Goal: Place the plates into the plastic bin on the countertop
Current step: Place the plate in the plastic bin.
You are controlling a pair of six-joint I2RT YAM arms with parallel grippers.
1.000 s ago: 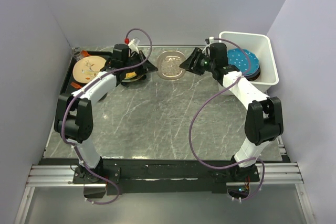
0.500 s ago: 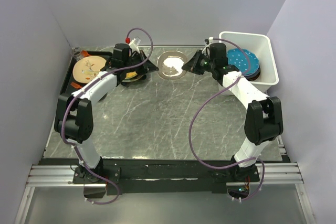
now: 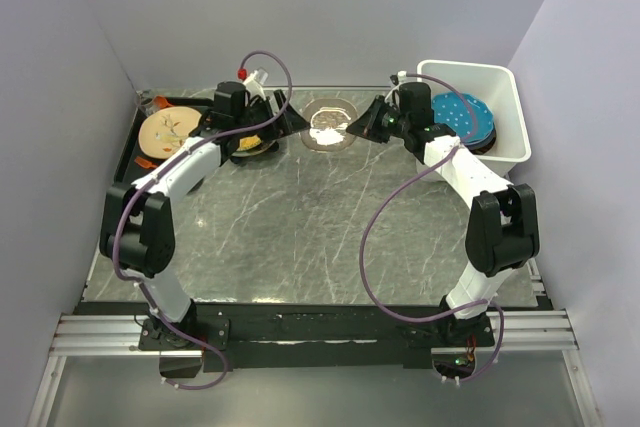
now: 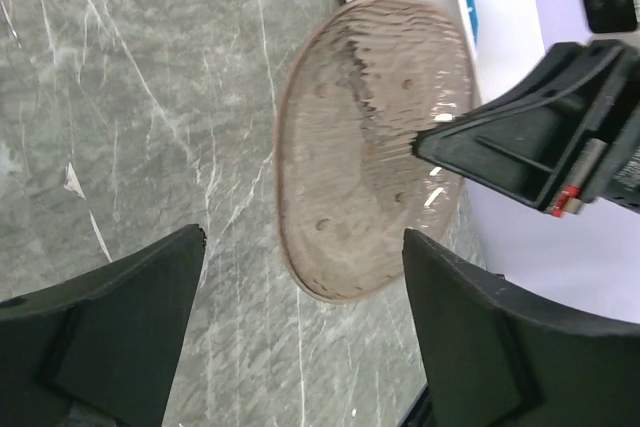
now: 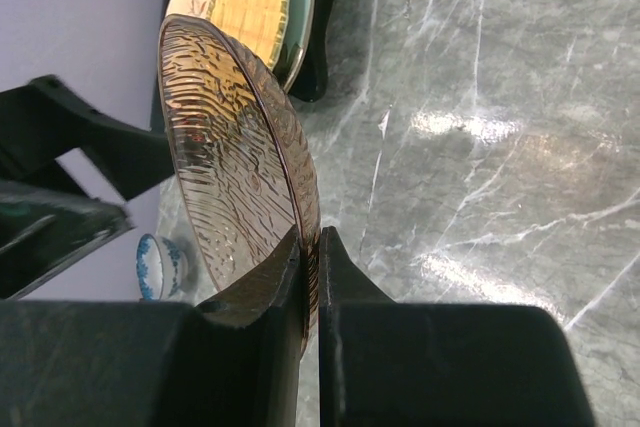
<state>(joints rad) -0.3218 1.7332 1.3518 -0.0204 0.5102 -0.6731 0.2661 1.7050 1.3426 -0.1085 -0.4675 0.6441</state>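
Note:
A clear, brownish ribbed glass plate (image 3: 326,125) hangs tilted above the countertop (image 3: 300,232) at the back middle. My right gripper (image 3: 354,127) is shut on its right rim; in the right wrist view the rim sits pinched between my right gripper's fingers (image 5: 310,247). My left gripper (image 3: 290,119) stands open just left of the plate, and in its own view the glass plate (image 4: 370,147) lies beyond the spread left gripper (image 4: 300,327), not touching it. The white plastic bin (image 3: 505,82) at the back right holds a teal dotted plate (image 3: 458,110) on top of others.
A black tray (image 3: 135,142) at the back left carries a cream plate (image 3: 165,130) and a gold plate with a green rim (image 5: 262,7). A small blue-and-white cup (image 5: 160,265) stands near it. Walls close in on three sides.
The right gripper shut on the glass plate's rim, then the left gripper opened and let go of it. The plate stays in about the same place.

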